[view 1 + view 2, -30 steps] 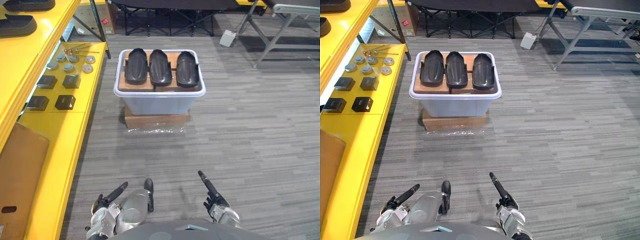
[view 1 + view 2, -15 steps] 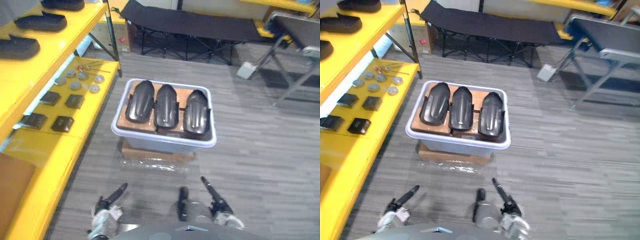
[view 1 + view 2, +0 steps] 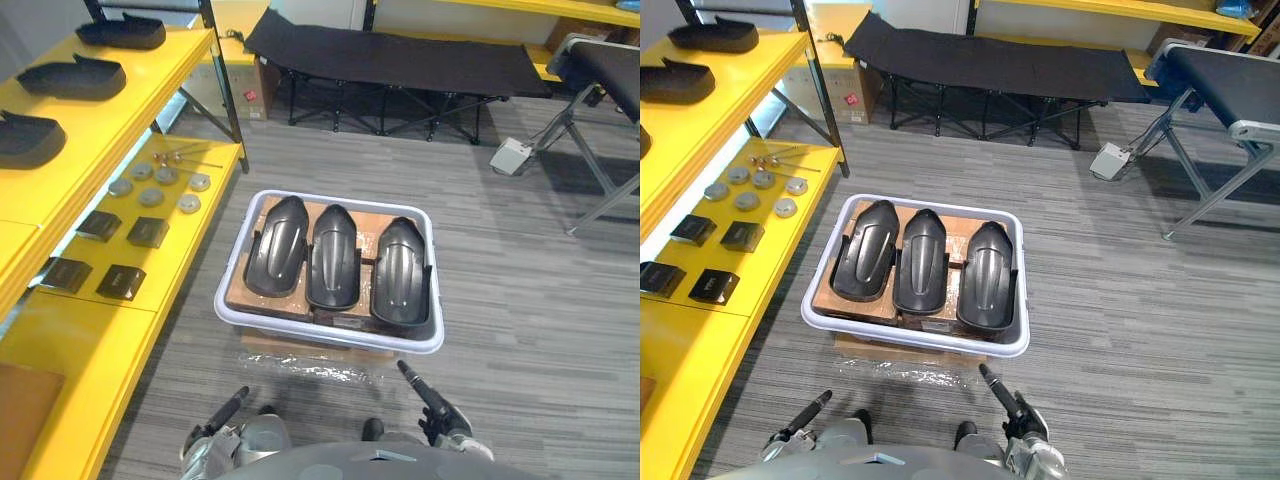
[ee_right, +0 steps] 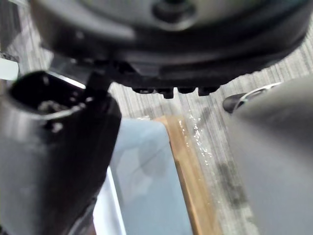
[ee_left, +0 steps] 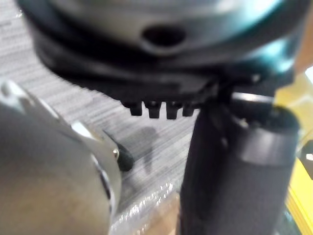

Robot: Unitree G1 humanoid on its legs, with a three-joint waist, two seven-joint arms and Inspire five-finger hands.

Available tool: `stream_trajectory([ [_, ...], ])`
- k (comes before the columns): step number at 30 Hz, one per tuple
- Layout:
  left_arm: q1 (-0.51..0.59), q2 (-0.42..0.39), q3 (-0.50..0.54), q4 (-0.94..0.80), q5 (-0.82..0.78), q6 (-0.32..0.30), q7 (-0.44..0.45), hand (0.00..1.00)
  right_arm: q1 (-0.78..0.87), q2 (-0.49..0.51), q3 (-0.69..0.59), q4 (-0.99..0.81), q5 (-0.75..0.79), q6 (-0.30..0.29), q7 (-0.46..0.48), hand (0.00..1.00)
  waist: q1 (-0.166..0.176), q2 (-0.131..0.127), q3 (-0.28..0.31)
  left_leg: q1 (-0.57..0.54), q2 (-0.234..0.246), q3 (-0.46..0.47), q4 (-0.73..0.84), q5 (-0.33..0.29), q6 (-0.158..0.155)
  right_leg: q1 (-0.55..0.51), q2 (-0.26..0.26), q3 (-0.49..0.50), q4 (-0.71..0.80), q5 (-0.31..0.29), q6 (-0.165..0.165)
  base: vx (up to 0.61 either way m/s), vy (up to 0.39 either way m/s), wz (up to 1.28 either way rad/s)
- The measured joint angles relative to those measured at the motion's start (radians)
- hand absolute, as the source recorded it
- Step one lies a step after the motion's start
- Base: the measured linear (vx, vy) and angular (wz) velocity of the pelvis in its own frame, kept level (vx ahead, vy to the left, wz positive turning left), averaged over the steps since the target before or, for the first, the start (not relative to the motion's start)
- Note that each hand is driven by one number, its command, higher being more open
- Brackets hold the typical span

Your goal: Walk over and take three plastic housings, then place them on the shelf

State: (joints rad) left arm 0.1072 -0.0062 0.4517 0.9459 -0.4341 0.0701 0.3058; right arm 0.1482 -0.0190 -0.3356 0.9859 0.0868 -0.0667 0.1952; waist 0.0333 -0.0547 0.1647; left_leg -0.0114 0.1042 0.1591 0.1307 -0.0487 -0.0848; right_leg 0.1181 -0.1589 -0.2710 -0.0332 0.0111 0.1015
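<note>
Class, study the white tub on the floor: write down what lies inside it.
In the tub lie a left housing, a middle housing and a right housing, all black, side by side on a brown board. Whatever is beneath that board is covered.

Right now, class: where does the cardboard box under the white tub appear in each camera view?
Left eye view: cardboard box, lower middle, under the white tub.
Right eye view: lower middle, left of centre.
Left wrist view: probably the brown corner next to the shiny wrap.
Right wrist view: brown strip along the tub's pale wall.
Shared landmark: shiny clear wrap at the box's foot.
</note>
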Motion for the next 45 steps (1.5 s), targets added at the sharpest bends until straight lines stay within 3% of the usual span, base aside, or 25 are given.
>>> stream_trajectory([
  [3,0.004,-0.001,0.037,0.033,0.001,0.023,0.012,1.0,0.005,-0.005,-0.001,0.016,-0.042,-0.02,0.024,1.0,-0.002,0.001,0.002,0.059,-0.032,0.015,-0.041,0.003,0.004,0.037,-0.028,0.0,0.002,-0.004,0.015,0.13,0.091,0.01],
  [6,0.01,-0.009,0.065,0.054,0.001,0.033,0.016,1.0,0.005,-0.017,0.004,0.022,-0.054,-0.051,0.056,1.0,-0.004,0.019,0.005,0.093,-0.031,0.026,-0.083,0.008,0.011,0.039,-0.03,0.001,0.016,-0.005,0.017,0.04,0.039,-0.1],
  [12,0.013,-0.017,0.123,0.098,-0.007,0.044,0.044,1.0,0.011,-0.043,0.048,0.039,-0.121,-0.105,0.082,1.0,-0.009,0.029,0.006,0.139,-0.038,0.022,-0.218,0.085,0.013,0.013,-0.027,-0.011,0.027,-0.032,0.019,-0.05,-0.032,0.0],
  [15,0.023,-0.02,0.144,0.105,-0.022,0.038,0.059,1.0,0.041,-0.057,0.105,0.013,-0.122,-0.119,0.081,1.0,-0.007,0.025,0.007,0.138,-0.04,0.016,-0.22,0.089,0.015,0.008,-0.03,-0.017,0.047,-0.04,0.018,-0.07,-0.015,0.09],
  [19,0.062,-0.018,0.145,0.076,-0.014,0.004,0.073,1.0,0.191,-0.057,0.252,-0.271,-0.162,-0.145,0.097,1.0,-0.012,0.003,0.011,0.124,-0.042,0.008,-0.22,0.091,0.017,0.002,-0.029,-0.026,0.048,-0.041,0.018,-0.03,-0.005,0.08],
  [23,0.077,-0.01,0.139,0.066,0.022,-0.004,0.066,1.0,0.275,-0.077,0.325,-0.434,-0.11,-0.145,0.161,1.0,-0.025,-0.018,0.003,0.122,-0.041,0.014,-0.22,0.09,0.016,-0.003,-0.027,-0.019,0.048,-0.04,0.017,0.01,0.0,-0.03],
  [27,0.09,0.029,0.042,0.059,0.055,-0.007,0.031,1.0,0.312,-0.106,0.387,-0.567,-0.057,-0.12,0.244,1.0,-0.042,-0.041,-0.012,0.124,-0.032,0.044,-0.22,0.086,0.011,-0.014,-0.016,0.02,0.049,-0.037,0.015,0.02,-0.003,-0.22],
  [34,0.091,0.063,-0.077,0.043,0.056,-0.047,0.018,1.0,0.345,-0.135,0.488,-0.958,0.098,-0.06,0.341,1.0,-0.067,-0.038,-0.016,0.13,-0.022,0.085,-0.218,0.082,0.006,-0.035,-0.009,0.058,0.049,-0.029,0.012,0.0,-0.003,-0.18],
  [39,0.102,0.074,-0.143,0.037,0.052,-0.063,0.017,1.0,0.294,-0.136,0.477,-1.118,0.172,0.023,0.277,1.0,-0.066,-0.024,-0.021,0.142,-0.022,0.097,-0.216,0.079,0.005,-0.033,-0.005,0.073,0.049,-0.027,0.012,-0.01,-0.003,-0.07],
  [45,0.128,0.085,-0.183,0.007,0.052,-0.065,0.013,1.0,0.224,-0.139,0.367,-1.242,0.114,0.068,0.02,1.0,-0.069,-0.002,-0.003,0.088,-0.026,0.102,-0.214,0.081,0.013,-0.094,-0.013,0.088,0.052,-0.008,0.011,-0.05,0.015,-0.08],
])
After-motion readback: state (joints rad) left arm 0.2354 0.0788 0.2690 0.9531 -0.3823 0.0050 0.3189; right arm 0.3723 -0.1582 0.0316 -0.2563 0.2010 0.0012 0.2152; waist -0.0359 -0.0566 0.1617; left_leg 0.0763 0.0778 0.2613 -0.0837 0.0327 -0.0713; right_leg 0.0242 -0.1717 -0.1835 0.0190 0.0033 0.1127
